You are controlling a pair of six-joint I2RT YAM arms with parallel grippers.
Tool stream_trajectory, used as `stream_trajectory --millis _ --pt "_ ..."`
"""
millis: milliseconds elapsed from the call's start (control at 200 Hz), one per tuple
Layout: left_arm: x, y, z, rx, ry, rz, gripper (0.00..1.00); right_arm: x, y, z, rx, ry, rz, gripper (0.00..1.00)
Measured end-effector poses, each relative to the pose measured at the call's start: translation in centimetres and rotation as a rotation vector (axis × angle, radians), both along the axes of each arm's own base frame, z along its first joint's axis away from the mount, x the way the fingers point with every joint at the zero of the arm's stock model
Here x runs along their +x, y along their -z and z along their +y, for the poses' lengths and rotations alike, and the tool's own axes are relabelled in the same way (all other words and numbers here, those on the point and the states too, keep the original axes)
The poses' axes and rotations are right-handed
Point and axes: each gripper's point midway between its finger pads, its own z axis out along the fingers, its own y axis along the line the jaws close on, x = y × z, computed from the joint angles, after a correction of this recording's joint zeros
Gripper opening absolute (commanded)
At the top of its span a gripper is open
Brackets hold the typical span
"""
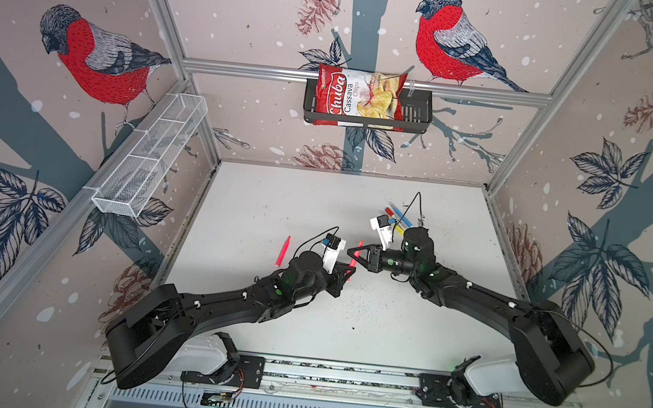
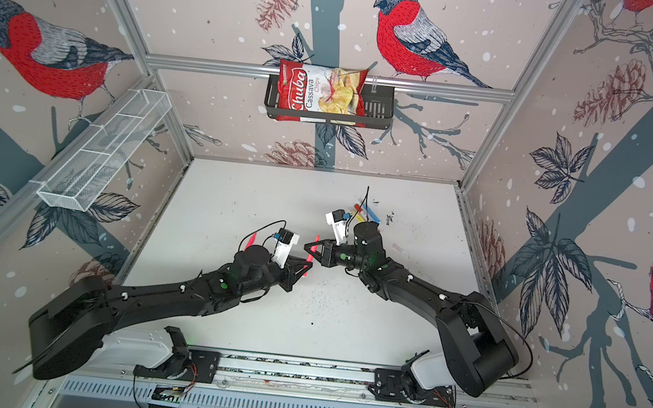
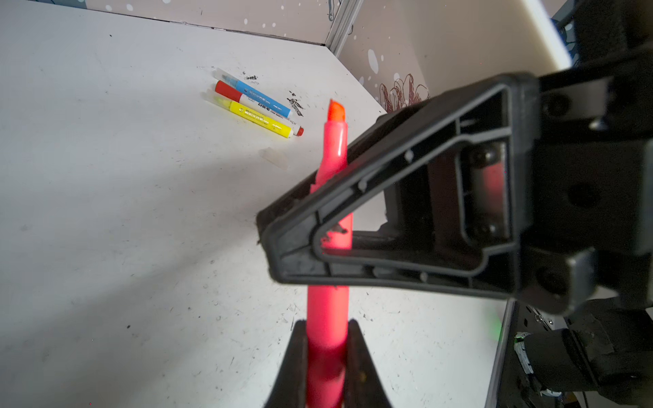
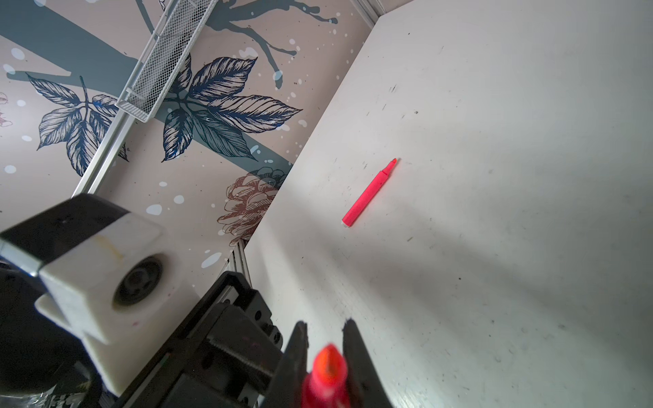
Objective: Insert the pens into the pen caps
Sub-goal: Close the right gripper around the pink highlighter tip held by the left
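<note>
One neon pink pen [image 3: 328, 212], uncapped with its orange tip bare, was tilted above the middle of the bench [image 1: 275, 199]. The left gripper [image 3: 327, 328] clamped its lower barrel and the right gripper [image 4: 325, 335] clamped it nearer the tip. A second pink pen [image 1: 282, 250], also uncapped, lay flat left of centre, tip toward the far edge. A blue pen [image 3: 261, 97], white pen [image 3: 259, 107] and yellow pen [image 3: 259, 119] lay side by side near the far right corner, all capped. One whitish cap [image 3: 274, 158] lay loose near them, closer to the right edge.
</note>
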Motion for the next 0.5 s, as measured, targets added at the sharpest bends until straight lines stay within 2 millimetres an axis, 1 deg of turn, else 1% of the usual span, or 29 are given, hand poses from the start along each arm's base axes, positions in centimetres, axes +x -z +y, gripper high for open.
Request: stream_trajectory --millis 100,225,245,285,350,500 --pt "0.01 -0.04 -0.03 -0.001 0.001 0.000 0.00 -0.03 -0.05 -0.04 -0.001 0.001 0.001 0.14" --pt "-0.03 -0.06 -0.05 -0.003 0.003 -0.001 0.00 -0.08 -0.10 -0.10 -0.005 0.002 0.000 0.14" --pt "-0.03 -0.08 -0.06 -0.005 0.003 -0.002 0.02 -0.10 -0.13 -0.10 -0.005 0.003 -0.001 0.14" --pt "-0.06 -0.07 -0.06 -0.007 0.004 -0.004 0.08 -0.13 -0.15 -0.10 -0.006 0.003 -0.002 0.13" --pt "-0.08 -0.10 -0.08 -0.013 0.006 -0.008 0.13 -0.19 -0.20 -0.08 -0.009 0.004 -0.009 0.13" --pt "-0.02 -0.21 -0.23 -0.021 0.008 -0.013 0.13 -0.15 -0.46 -0.17 -0.012 0.011 -0.026 0.12"
